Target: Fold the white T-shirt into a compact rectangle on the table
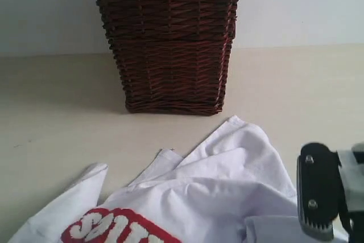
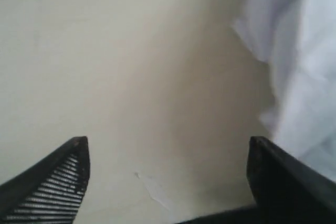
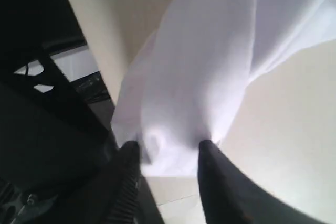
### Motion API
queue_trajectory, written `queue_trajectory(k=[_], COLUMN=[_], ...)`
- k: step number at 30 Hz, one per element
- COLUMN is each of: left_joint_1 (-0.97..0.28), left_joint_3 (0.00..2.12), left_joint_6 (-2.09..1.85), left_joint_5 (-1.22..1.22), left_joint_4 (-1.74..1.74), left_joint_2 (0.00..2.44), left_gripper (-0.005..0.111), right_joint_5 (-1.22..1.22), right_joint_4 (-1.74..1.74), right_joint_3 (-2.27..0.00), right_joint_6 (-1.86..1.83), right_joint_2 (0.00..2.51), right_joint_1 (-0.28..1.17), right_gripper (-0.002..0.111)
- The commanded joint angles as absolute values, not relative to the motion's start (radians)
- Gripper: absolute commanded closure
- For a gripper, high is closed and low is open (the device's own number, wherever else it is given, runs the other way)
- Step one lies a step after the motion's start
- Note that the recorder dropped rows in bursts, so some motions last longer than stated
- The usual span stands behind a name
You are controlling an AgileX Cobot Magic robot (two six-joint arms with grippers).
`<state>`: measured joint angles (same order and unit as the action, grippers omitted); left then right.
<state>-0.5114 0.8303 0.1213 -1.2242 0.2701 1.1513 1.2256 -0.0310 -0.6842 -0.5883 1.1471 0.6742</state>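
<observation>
White T-shirt (image 3: 199, 77) below right fingers (image 3: 218, 182)

Fuzzy white letters on a red band (image 1: 119, 227) of the crumpled white cotton T-shirt (image 1: 227, 180) appear upside down, cut off, not fully readable.

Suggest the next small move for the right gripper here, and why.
Probably open fully and lower to the shirt. The right gripper is empty and part open above the white T-shirt, while the left gripper is open over bare table beside the cloth. The shirt lies rumpled, so both would likely need a fresh grasp.
</observation>
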Motion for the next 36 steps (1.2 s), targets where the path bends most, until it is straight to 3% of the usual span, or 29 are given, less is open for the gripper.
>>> queue_trajectory(k=[1, 5, 7, 10, 16, 20, 23, 25, 27, 30, 36], left_joint_1=[-0.508, -0.508, -0.508, -0.508, -0.508, -0.508, -0.508, -0.508, -0.508, -0.508, -0.491], left_joint_3=[0.912, 0.909, 0.874, 0.835, 0.815, 0.815, 0.817, 0.836, 0.850, 0.853, 0.853], left_joint_6=[0.207, 0.100, 0.000, -0.143, -0.103, -0.085, -0.078, -0.036, -0.030, -0.030, -0.021], left_joint_5=[-1.221, -1.072, -1.006, -0.985, -0.810, -0.795, -0.798, -0.800, -0.808, -0.805, -0.841], left_joint_4=[0.296, 0.081, -0.071, -0.224, -0.160, -0.135, -0.109, -0.061, -0.043, -0.032, 0.027], left_joint_2=[1.148, 1.165, 1.205, 1.291, 1.444, 1.527, 1.590, 1.624, 1.646, 1.652, 1.652], left_gripper=[0.035, 0.052, 0.057, 0.057, 0.046, 0.045, 0.046, 0.054, 0.071, 0.106, 0.107], right_joint_5=[1.221, 1.221, 1.151, 1.089, 0.866, 0.742, 0.688, 0.683, 0.683, 0.681, 0.685], right_joint_4=[-0.076, -0.206, 0.047, 0.373, 0.406, 0.517, 0.507, 0.500, 0.470, 0.348, 0.359], right_joint_3=[-0.849, -0.966, -0.961, -0.944, -0.944, -0.947, -0.954, -0.968, -0.985, -0.987, -0.987], right_joint_6=[-0.548, -0.656, -0.379, -0.044, 0.019, 0.179, 0.186, 0.186, 0.143, 0.000, -0.020], right_joint_2=[1.086, 1.004, 1.014, 1.114, 1.389, 1.587, 1.718, 1.770, 1.815, 1.863, 1.929], right_joint_1=[0.674, 0.674, 0.674, 0.674, 0.674, 0.623, 0.573, 0.567, 0.567, 0.567, 0.567], right_gripper=[0.064, 0.064, 0.066, 0.066, 0.071, 0.083, 0.085, 0.085, 0.087, 0.093, 0.108])
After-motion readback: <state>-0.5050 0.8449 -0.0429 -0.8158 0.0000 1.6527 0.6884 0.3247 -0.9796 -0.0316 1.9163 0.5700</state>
